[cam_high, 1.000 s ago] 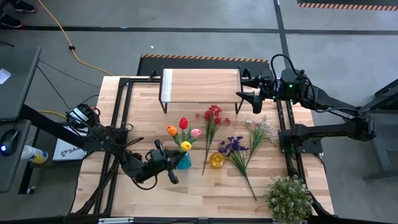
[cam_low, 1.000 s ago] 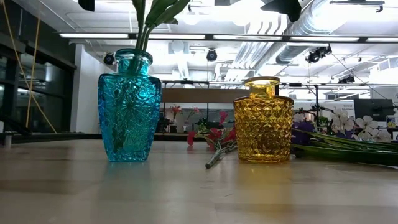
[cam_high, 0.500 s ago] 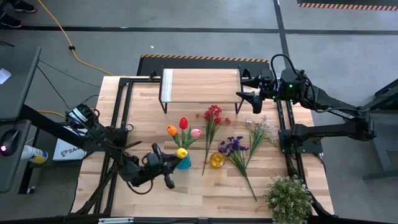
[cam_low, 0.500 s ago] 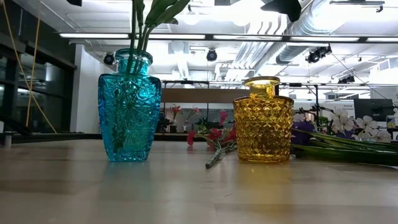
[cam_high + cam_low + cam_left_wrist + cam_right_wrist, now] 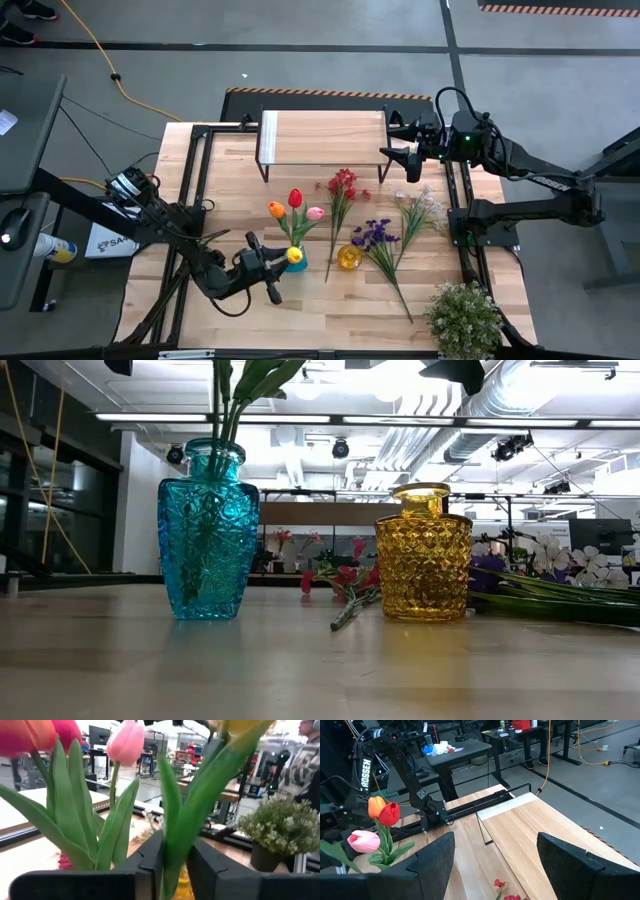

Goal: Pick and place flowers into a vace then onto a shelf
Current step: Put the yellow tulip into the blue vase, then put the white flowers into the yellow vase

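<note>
Left gripper [image 5: 270,268], near the table's front edge: fingers narrow around the yellow tulip [image 5: 294,256], steering its stem into the blue vase [image 5: 208,530]. Right gripper [image 5: 397,150], beside the shelf [image 5: 322,137]: fingers wide, empty, waiting.

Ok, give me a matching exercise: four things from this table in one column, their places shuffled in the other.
1. yellow tulip
2. amber vase
3. purple spray
4. right end effector

A. stands empty beside the blue vase
B. hovers open by the shelf
C. lies flat on the table
D. stem between the left end effector fingers, at the blue vase

Pairs: 1-D, 2-A, 3-C, 4-B
</note>
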